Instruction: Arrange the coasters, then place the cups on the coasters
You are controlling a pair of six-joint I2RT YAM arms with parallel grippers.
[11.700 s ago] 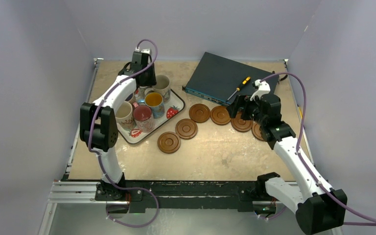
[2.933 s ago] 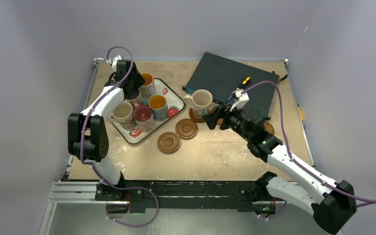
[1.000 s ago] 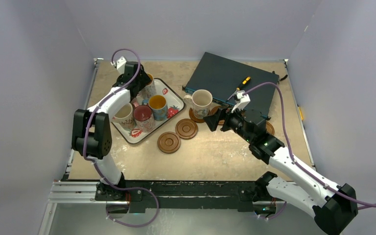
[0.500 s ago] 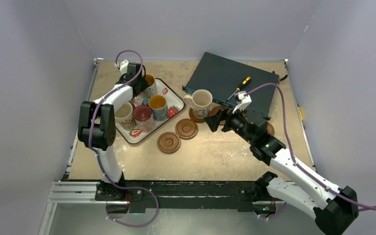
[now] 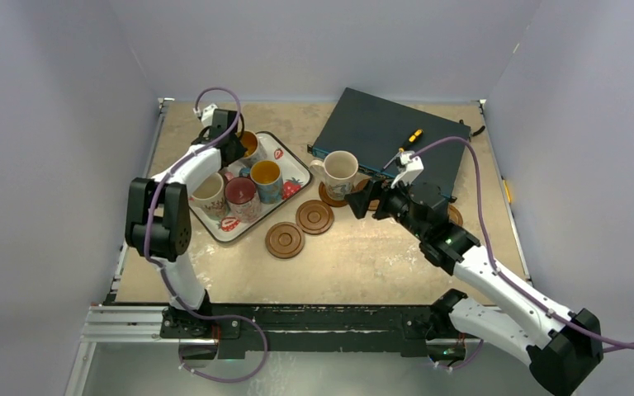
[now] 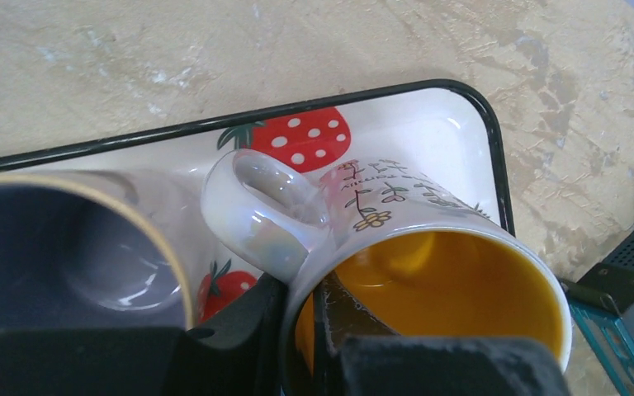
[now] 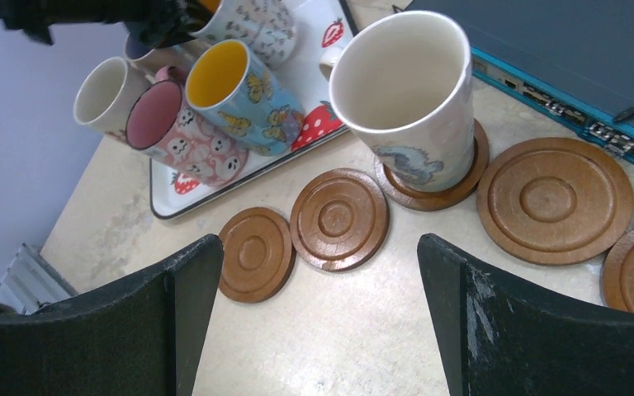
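My left gripper [image 6: 301, 330] is shut on the rim wall of a patterned cup [image 6: 429, 272] with an orange inside, one finger inside and one outside by the handle. That cup [image 5: 249, 146] stands at the back of the strawberry tray [image 5: 295, 176] beside a purple-lined cup [image 6: 66, 247]. Blue [image 7: 239, 95], pink [image 7: 182, 136] and cream [image 7: 103, 95] cups also stand on the tray. Another cream cup [image 7: 404, 91] sits on a coaster [image 7: 454, 177]. Bare coasters [image 7: 555, 198] [image 7: 338, 219] [image 7: 256, 252] lie in a row. My right gripper [image 7: 318, 313] hangs open above the table, just in front of that row.
A dark flat box [image 5: 388, 136] with a screwdriver [image 5: 406, 143] on it lies at the back right, close behind the coaster row. Another coaster [image 5: 456, 216] shows partly behind my right arm. Walls close in the table on three sides.
My left gripper has lowered onto the patterned cup and closed on its rim. The right arm has swung in toward the middle of the table.
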